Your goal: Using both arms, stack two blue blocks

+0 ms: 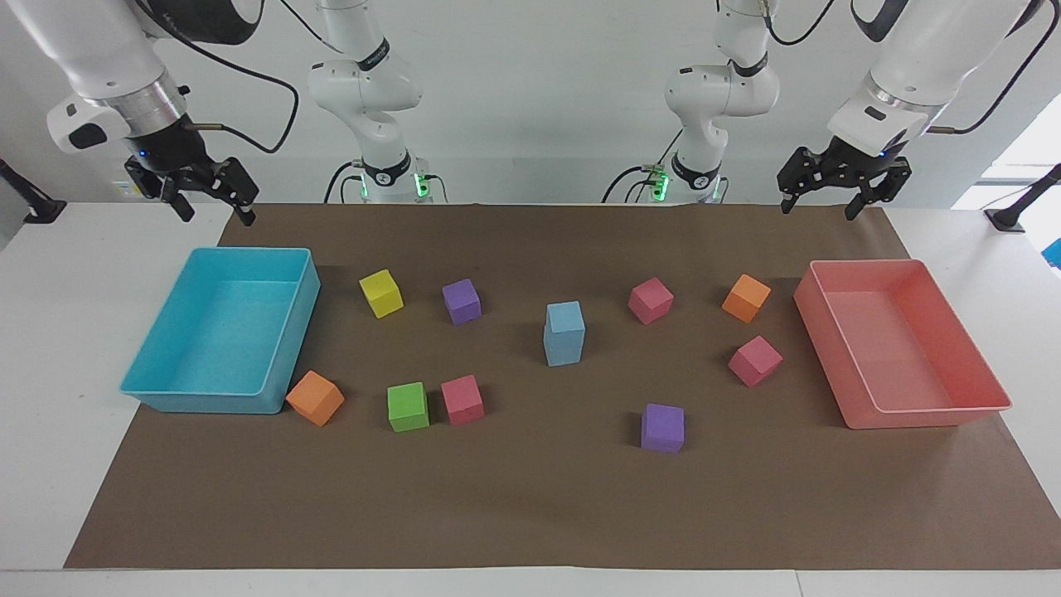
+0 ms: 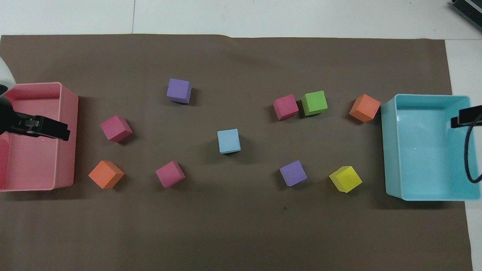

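The two blue blocks [image 1: 564,333] stand stacked one on the other in the middle of the brown mat; from above only the top one [image 2: 229,140] shows. Nothing touches the stack. My left gripper [image 1: 817,209] hangs raised at the pink tray's end of the table, open and empty; in the overhead view the left gripper [image 2: 56,130] covers part of that tray. My right gripper [image 1: 215,215] hangs raised at the turquoise tray's end, open and empty; only the tip of the right gripper [image 2: 465,116] shows in the overhead view.
A turquoise tray [image 1: 145,377] and a pink tray [image 1: 986,390] stand at the mat's two ends, both with nothing inside. Loose cubes lie around the stack: yellow [image 1: 381,293], green [image 1: 408,406], two purple, two orange, three pink.
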`<state>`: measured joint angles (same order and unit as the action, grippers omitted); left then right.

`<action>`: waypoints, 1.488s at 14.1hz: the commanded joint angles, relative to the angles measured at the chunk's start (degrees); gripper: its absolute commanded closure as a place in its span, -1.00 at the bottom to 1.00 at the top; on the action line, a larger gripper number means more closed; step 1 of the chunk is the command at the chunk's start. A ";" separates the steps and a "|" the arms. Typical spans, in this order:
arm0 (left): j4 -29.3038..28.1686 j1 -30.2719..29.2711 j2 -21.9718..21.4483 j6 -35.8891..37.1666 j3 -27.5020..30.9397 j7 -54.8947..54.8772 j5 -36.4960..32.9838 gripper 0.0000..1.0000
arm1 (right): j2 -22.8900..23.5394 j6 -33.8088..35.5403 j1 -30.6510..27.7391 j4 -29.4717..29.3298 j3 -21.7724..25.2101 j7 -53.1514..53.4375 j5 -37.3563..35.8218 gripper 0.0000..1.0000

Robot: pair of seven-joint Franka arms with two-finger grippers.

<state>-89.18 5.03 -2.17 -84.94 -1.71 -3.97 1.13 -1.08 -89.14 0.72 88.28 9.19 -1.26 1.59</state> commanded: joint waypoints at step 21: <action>-3.55 -0.81 -2.75 -1.89 -0.49 -1.04 0.54 -1.00 | -0.94 2.57 5.25 -0.22 -0.76 1.17 -2.56 -1.00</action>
<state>-90.39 5.02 -3.09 -85.59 -1.88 -4.26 1.18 -1.39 -87.30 6.30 87.89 8.83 -0.56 -0.97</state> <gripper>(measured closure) 0.000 0.000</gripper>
